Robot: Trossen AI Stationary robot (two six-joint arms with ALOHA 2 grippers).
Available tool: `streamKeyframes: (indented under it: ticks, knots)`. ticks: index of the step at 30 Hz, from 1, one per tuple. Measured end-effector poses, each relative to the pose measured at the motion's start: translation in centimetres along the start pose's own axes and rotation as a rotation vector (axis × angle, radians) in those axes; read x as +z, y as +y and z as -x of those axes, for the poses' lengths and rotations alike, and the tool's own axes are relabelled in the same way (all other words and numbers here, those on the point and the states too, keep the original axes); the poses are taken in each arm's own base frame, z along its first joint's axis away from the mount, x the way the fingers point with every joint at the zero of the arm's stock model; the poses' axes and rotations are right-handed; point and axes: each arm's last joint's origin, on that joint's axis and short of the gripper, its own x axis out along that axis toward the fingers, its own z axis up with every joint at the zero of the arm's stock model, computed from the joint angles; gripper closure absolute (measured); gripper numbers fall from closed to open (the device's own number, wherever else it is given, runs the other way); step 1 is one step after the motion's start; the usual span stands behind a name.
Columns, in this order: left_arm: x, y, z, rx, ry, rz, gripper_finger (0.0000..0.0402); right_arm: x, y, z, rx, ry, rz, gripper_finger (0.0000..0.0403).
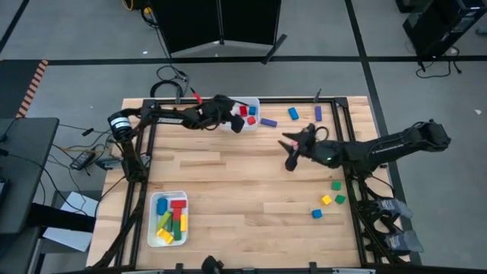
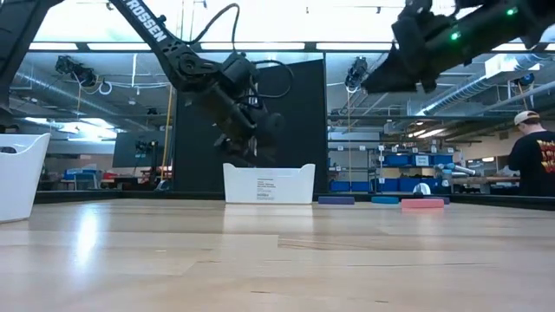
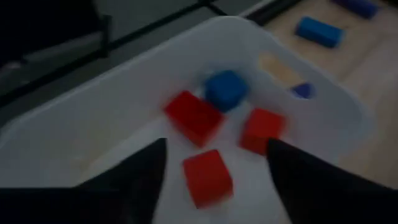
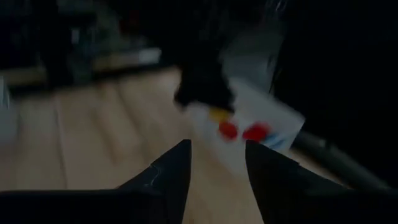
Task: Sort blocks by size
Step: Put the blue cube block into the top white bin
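Observation:
My left gripper point(image 1: 237, 122) point(image 3: 216, 144) hangs open over the white tray point(image 1: 256, 102) at the table's far edge. Three red cubes and a blue one point(image 3: 225, 89) lie in that tray. One red cube point(image 3: 207, 177) sits between the open fingers, clear of both. My right gripper point(image 1: 291, 152) point(image 4: 216, 148) is raised above the table to the right of this tray, open, with nothing between its fingers. A pink block point(image 2: 422, 204) lies on the table near it.
A second white tray point(image 1: 184, 196) at the near left holds several red, green, yellow and blue blocks. Loose blocks lie at the far right point(image 1: 293, 113) and near the right edge point(image 1: 335, 185). A person point(image 2: 533, 156) stands beyond the table.

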Motion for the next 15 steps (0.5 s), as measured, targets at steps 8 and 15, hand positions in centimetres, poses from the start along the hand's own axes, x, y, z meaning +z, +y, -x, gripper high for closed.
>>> streamKeyframes:
  ticks: [8, 15]
  knots:
    - [1.3, -1.9, 2.1, -0.176, -0.077, -0.051, 0.0022, -0.3, 3.5, 0.1, 0.263, 0.372, 0.108, 0.0188]
    - [1.7, -2.2, 7.2, -0.262, -0.269, -0.048, 0.006, -2.0, 7.6, 4.3, 0.516, 0.598, 0.161, 0.0168]
